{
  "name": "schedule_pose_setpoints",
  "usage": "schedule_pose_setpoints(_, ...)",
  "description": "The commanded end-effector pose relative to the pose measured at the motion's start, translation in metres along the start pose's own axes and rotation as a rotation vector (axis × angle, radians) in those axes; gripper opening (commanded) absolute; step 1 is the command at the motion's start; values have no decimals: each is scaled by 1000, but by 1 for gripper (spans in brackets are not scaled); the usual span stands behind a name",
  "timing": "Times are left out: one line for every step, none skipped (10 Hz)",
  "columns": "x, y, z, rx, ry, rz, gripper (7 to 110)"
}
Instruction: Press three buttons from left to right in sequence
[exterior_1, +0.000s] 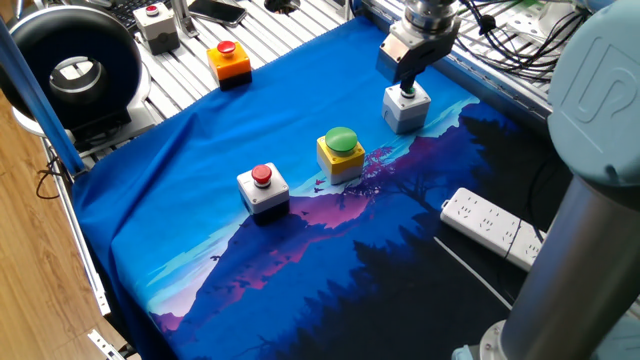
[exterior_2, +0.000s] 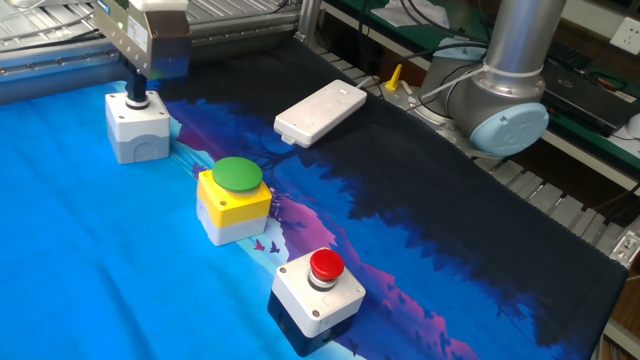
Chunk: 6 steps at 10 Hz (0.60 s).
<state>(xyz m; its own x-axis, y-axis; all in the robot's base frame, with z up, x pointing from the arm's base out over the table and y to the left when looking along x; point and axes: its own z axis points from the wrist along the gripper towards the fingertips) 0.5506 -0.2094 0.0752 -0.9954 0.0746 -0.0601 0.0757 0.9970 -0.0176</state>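
Observation:
Three button boxes stand in a diagonal row on the blue cloth. The white box with a small red button (exterior_1: 263, 187) (exterior_2: 318, 289) is at one end. The yellow box with a large green dome (exterior_1: 341, 154) (exterior_2: 235, 200) is in the middle. The grey-white box (exterior_1: 405, 111) (exterior_2: 138, 128) is at the other end. My gripper (exterior_1: 407, 82) (exterior_2: 134, 92) points straight down over the grey-white box, its dark tip right at the button on top. The tip hides most of that button. No view shows a gap or contact between the fingertips.
An orange box with a red button (exterior_1: 230, 61) and a grey box with a small red button (exterior_1: 157, 26) sit on the slatted table beyond the cloth. A white power strip (exterior_1: 494, 226) (exterior_2: 320, 111) lies near the grey-white box. The arm's base (exterior_2: 500, 85) stands at the table edge.

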Motion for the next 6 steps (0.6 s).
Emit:
schedule_pose_setpoints(8,-1,-11,-6,8,3,7)
schedule_pose_setpoints(11,-1,-15,-10,12,5,7)
schedule_pose_setpoints(13,0,-17,-10,15,8,7)
schedule_pose_setpoints(14,0,-18,-9,18,9,7)
schedule_pose_setpoints(15,4,-20,-15,21,13,7)
schedule_pose_setpoints(16,9,-24,-11,29,20,7)
